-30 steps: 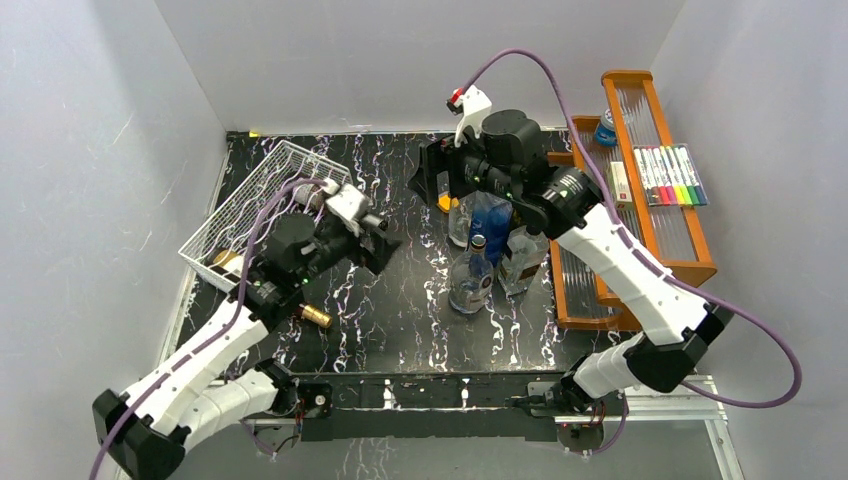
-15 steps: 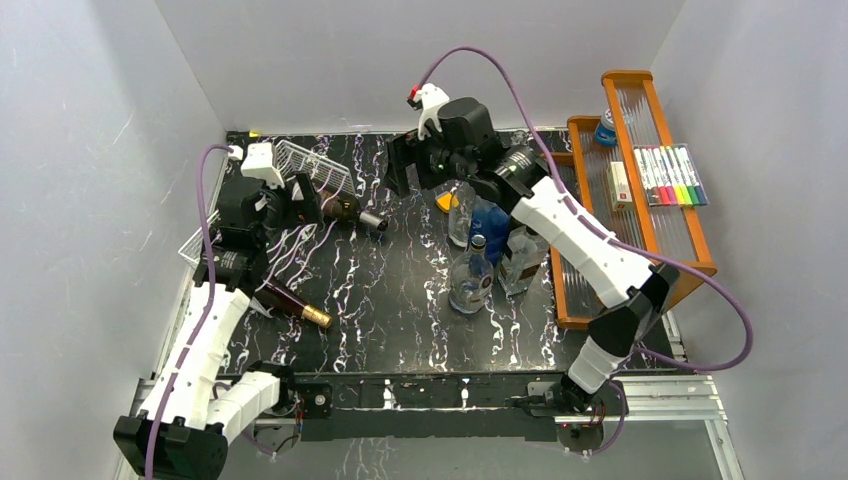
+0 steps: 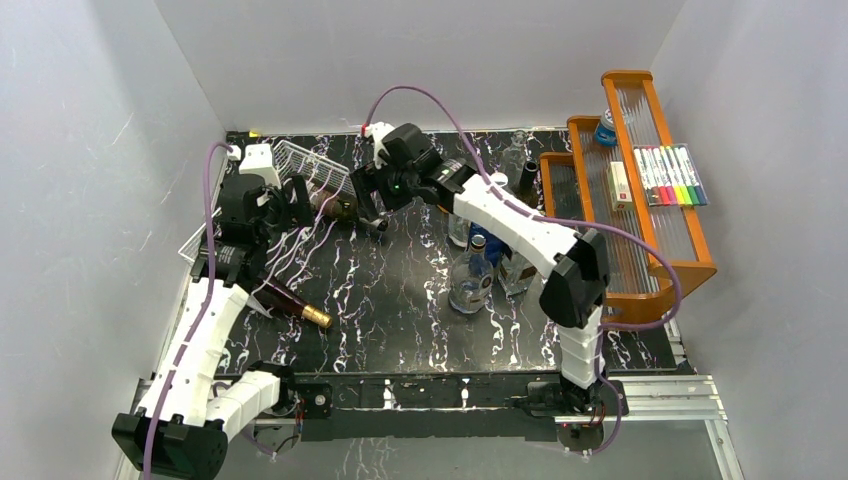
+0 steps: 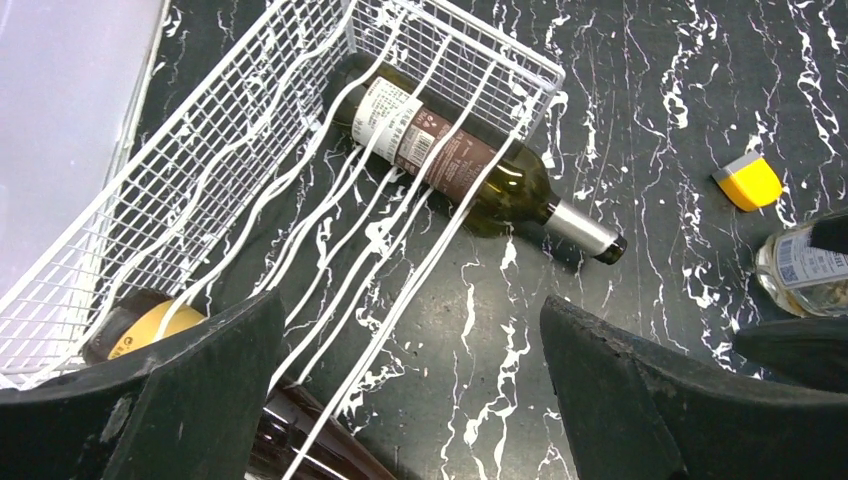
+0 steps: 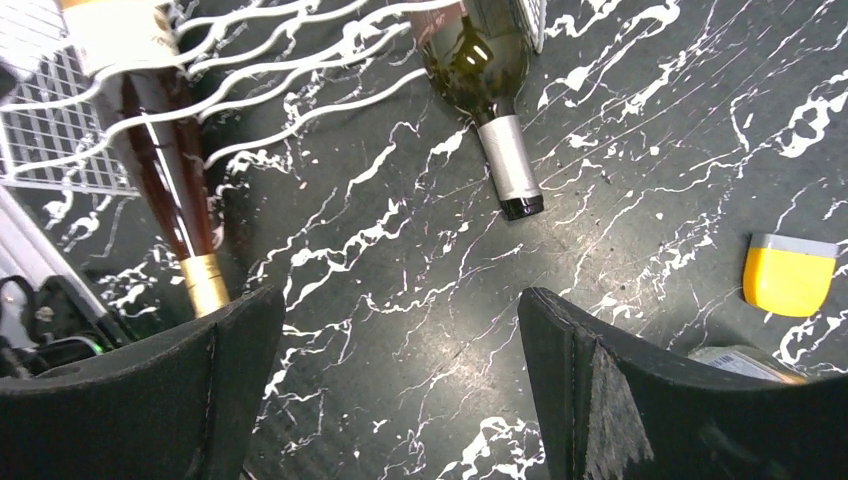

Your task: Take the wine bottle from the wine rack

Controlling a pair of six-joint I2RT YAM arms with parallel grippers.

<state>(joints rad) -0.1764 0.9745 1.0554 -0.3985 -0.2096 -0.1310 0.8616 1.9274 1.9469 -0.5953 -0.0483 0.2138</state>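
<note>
Lighting even, bright, diffuse from above; shadows soft. Small glare spots on wine bottle glass. Wrist views: near fingers slightly soft, marbled table sharp

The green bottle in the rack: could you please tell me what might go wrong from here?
1. Wires of the rack cross the green bottle; pulling it by the neck might snag them and drag the rack.
2. The open left gripper and open right gripper both hover near it, so the arms might collide.
</note>
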